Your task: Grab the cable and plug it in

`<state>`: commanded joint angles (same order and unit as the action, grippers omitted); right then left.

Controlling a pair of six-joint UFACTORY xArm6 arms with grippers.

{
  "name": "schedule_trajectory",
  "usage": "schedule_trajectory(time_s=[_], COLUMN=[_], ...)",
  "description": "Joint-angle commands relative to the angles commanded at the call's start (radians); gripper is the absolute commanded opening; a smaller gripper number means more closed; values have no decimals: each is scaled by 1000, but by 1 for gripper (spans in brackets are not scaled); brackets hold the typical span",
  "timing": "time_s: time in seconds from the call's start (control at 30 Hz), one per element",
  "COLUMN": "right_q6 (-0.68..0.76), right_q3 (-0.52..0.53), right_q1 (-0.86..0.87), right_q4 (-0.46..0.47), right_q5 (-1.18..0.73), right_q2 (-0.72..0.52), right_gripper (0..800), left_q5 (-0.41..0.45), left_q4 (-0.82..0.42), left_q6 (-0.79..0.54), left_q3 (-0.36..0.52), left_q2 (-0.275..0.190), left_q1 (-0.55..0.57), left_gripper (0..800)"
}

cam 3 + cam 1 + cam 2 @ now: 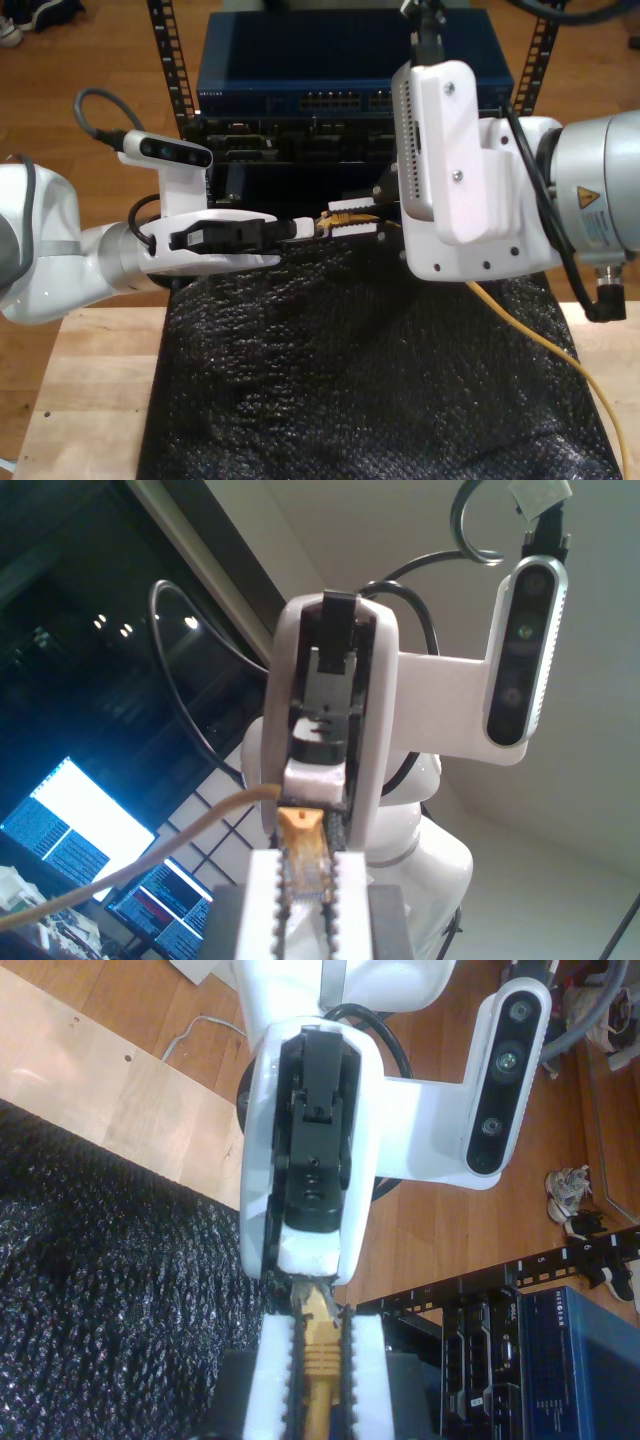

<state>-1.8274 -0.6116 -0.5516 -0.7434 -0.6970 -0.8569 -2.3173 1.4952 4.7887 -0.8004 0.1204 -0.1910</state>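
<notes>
The yellow-orange cable (540,342) runs from under the arm at the exterior view's right down to that view's lower right corner. Its plug end (345,212) hangs between the two arms, in front of the rack. My first gripper (305,858), on the arm at the exterior view's left (303,228), is shut on the clear plug (305,875). My second gripper (320,1322), on the arm at the exterior view's right (350,226), is shut on the yellow boot (320,1355) just behind the plug. The two grippers meet tip to tip.
A server rack (175,90) with a blue switch (340,55) stands behind the plug; it also appears beside my second gripper (470,1360). A black textured mat (350,380) covers the wooden table (90,400). Lit monitors (80,830) glow beyond my first gripper.
</notes>
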Motion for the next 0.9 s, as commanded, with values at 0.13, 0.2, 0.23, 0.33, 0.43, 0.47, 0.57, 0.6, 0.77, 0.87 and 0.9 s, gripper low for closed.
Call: schedule_trajectory(time_s=[0.13, 0.2, 0.23, 0.33, 0.43, 0.47, 0.57, 0.6, 0.77, 0.87, 0.9], right_q6=[2, 3, 3, 3, 5, 5, 6, 8, 29, 38, 49], right_q3=[2, 2, 2, 0, 0, -2, -8, -12, -25, -41, -46], right_q1=[0, 2, 2, 2, 2, 2, 6, 8, 26, 58, 71], right_q4=[-3, -3, -3, -5, -6, -9, -34, -43, -52, -52, -52], right_q5=[0, 0, -2, 0, 0, 0, -2, -3, -8, -11, -18], right_q2=[0, -2, 0, 3, 9, 15, 40, 46, 46, 44, 46], right_gripper=[1, 1, 1, 1, 1, 0, 0, 0, 0, 0, 0], left_q5=[0, 0, 2, 8, 12, 15, 23, 29, 95, 126, 130], left_q4=[0, 2, 2, 3, 3, 3, 3, 3, 2, 2, 2], left_q6=[0, 0, -2, -5, -6, -6, -3, -3, -2, -2, -2], left_q3=[0, -2, -2, -3, -9, -11, -17, -23, -80, -126, -137], left_q2=[0, 0, 0, -2, -3, -3, -6, -6, -9, -8, -8], left_q1=[-2, -2, -2, -2, -3, -3, -6, -8, -40, -72, -74], left_gripper=[255, 377, 445, 620, 741, 748, 762, 763, 791, 791, 791])
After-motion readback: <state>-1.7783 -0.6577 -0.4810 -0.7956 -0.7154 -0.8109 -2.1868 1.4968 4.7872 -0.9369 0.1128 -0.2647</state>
